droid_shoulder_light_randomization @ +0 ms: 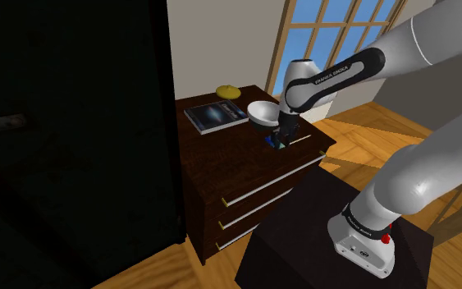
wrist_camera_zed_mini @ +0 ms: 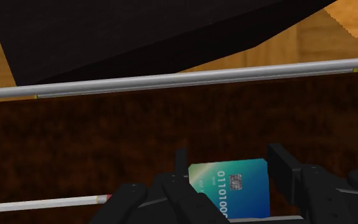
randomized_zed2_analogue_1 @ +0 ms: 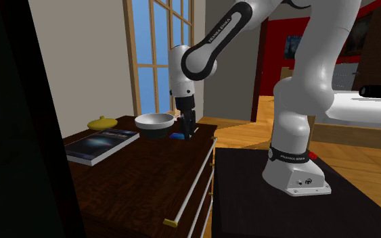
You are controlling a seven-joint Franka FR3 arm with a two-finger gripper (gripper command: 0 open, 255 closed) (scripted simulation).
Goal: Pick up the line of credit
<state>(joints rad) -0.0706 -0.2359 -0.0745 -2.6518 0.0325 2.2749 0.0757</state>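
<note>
- The jaws clasp the blue-green card at the dresser top.
- In the shoulder view, the white bowl sits at the card's eleven o'clock.

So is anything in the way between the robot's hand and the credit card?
No, nothing visible is in the way. The hand is right down at the credit card, which lies flat on the dark dresser top. The white bowl stands close beside the hand, but not between it and the card.

A dark wooden dresser carries a book, a pale bowl and a small yellow object.
</note>
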